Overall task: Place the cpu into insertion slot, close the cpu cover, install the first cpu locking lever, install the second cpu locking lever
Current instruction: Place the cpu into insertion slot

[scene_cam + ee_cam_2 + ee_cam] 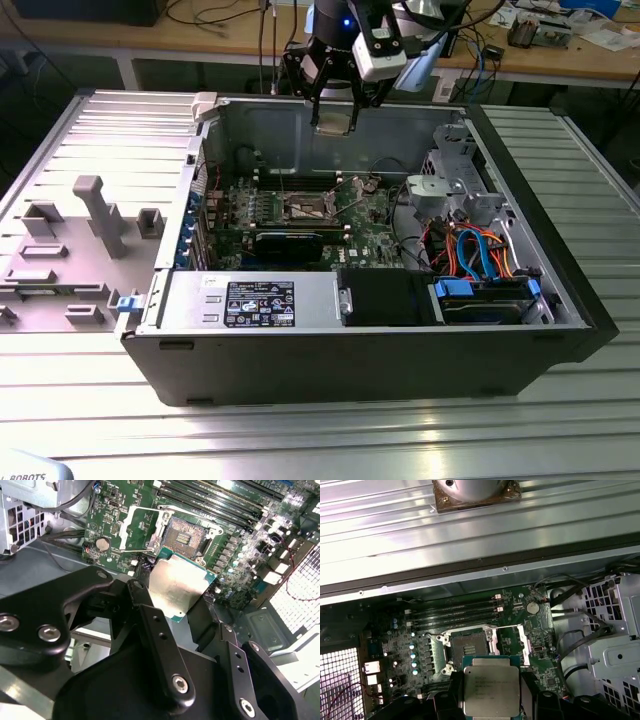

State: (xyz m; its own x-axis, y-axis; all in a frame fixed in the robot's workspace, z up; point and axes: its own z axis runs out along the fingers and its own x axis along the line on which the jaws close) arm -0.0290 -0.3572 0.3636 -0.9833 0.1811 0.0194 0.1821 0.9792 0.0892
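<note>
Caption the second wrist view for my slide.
Hand grips the cpu above the motherboard; the insertion slot sits empty.

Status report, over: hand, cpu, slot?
Hand shut on cpu, high over computer case. Insertion slot empty, cpu cover open. No obstruction seen over slot.
</note>
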